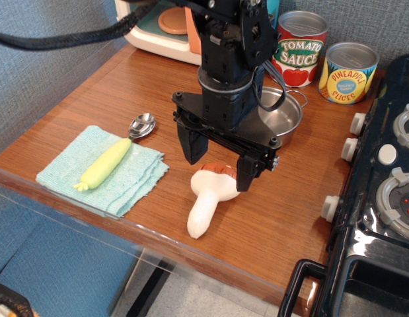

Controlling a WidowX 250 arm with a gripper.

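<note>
My black gripper [217, 164] hangs over the middle of the wooden counter [290, 211] with its two fingers spread wide apart. Just below and between the fingers lies a toy mushroom [207, 203] on its side, with a white stem and a brown cap. The cap end sits by my right finger [247, 175]; nothing is held. To the left, a yellow-handled spoon [111, 158] rests on a folded teal cloth [102, 172], its metal bowl [142, 125] pointing away.
A small steel pot [283, 119] stands right behind the gripper. A tomato sauce can [298, 49] and a pineapple slices can [348, 72] are at the back right. A black toy stove [382, 198] fills the right side. A toy appliance [168, 26] is at the back.
</note>
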